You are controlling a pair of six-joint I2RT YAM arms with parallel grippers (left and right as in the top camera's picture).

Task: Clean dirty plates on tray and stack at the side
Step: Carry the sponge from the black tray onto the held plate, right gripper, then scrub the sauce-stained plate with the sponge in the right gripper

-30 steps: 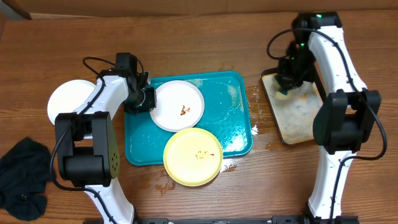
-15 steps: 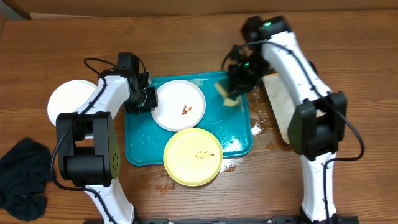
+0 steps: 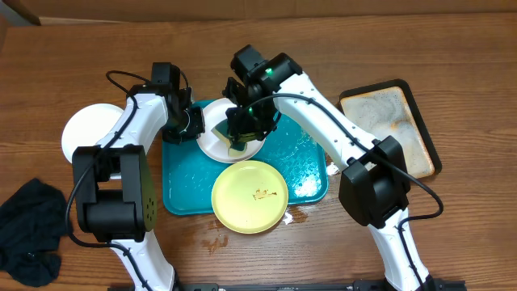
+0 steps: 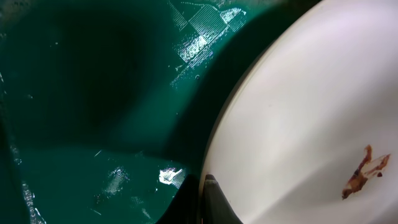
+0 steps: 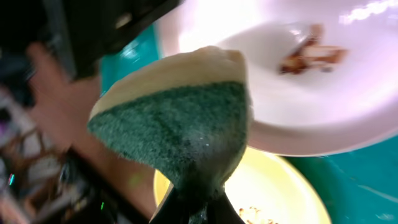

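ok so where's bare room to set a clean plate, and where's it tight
Bare wood: beyond the tray's far rim, and in front of the black-rimmed tray at right. The tray's right half is wet but free. Crowded: its left half, where left claw and right claw meet at the white plate, with the yellow plate overhanging the front rim.
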